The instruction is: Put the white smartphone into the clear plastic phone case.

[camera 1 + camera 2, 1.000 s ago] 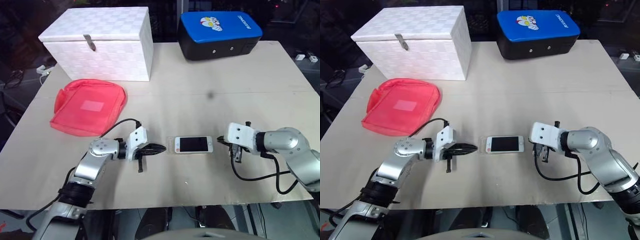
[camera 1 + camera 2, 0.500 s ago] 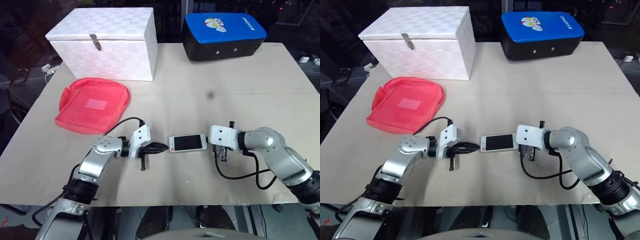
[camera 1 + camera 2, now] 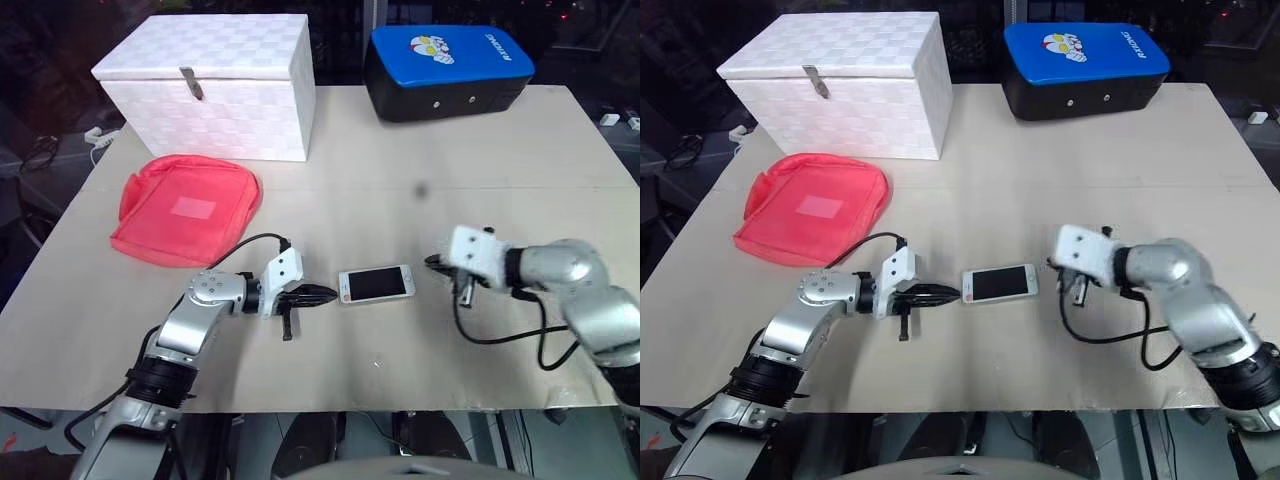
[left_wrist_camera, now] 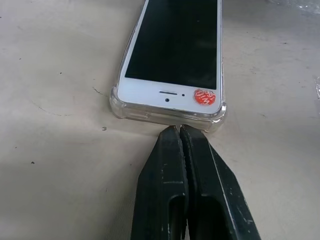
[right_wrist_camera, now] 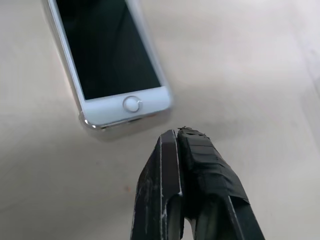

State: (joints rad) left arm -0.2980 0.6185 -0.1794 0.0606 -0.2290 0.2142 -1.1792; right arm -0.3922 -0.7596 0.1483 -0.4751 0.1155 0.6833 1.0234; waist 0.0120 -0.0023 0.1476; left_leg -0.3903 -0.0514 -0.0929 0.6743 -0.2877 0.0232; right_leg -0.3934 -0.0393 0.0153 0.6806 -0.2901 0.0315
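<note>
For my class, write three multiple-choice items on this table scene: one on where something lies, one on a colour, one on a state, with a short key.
1. Where does the white smartphone lie?
A. Between the two hands
B. On the red pouch
C. Inside the white box

2. What colour is the top of the black case at the far edge of the table?
A. Green
B. Blue
C. Yellow

3. How do the fingers of the left hand stand?
A. Wide open
B. Clamped around the phone
C. Shut, tips at the end of the clear plastic phone case

Key: 1 A, the phone lies on the table with the left hand on one side and the right hand on the other. 2 B, its top is bright blue. 3 C, the left wrist view shows the fingers pressed together at the case's end.
</note>
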